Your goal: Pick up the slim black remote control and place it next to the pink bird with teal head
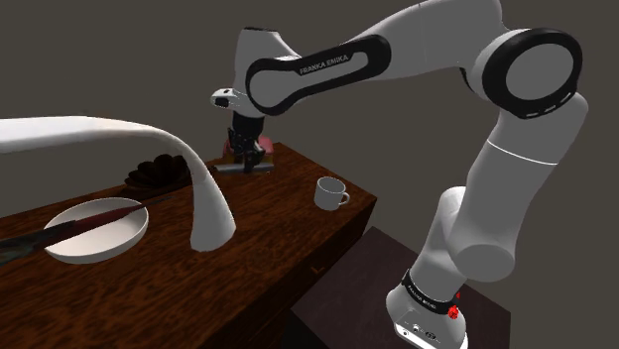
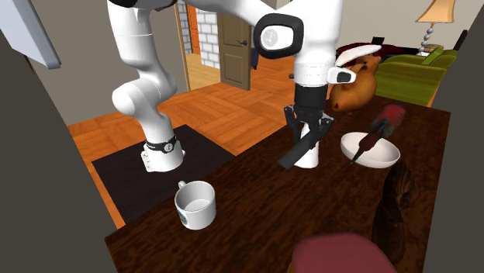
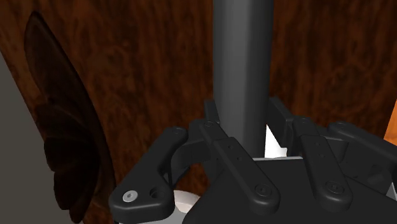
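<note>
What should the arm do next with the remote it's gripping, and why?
Probably carry it toward the reddish object lying across the white bowl in the second exterior view. The gripper is shut on the slim black remote, which hangs tilted, and a stretch of bare table lies between the remote and that object.

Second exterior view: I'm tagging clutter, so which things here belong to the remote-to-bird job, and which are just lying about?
Job: black remote, clasped in the gripper; reddish shape lying across the white bowl, probably the bird.
Lying about: white mug; white bowl; dark ribbed object; white curved stand.
</note>
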Controlling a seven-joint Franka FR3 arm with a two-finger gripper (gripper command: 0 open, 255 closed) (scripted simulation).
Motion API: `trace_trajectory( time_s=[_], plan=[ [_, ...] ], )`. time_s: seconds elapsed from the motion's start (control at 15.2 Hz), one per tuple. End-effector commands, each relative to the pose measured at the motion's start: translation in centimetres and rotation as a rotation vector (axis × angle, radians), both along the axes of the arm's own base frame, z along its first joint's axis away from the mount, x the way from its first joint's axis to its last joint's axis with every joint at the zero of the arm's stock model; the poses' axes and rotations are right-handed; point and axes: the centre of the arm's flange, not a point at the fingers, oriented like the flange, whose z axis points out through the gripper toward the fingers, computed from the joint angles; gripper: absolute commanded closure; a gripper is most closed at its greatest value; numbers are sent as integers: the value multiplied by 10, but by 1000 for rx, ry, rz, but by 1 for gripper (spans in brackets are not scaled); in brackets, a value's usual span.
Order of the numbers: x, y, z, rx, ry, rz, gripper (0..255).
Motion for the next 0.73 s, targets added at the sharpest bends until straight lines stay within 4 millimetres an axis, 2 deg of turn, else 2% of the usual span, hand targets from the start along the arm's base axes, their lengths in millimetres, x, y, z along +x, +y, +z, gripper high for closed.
trace_trajectory(
  time_s=[0.0, 0.66],
  plan=[
    [-17, 20, 0, 0, 0, -1, 255],
    [-90, 131, 0, 0, 0, -1, 255]
  ],
)
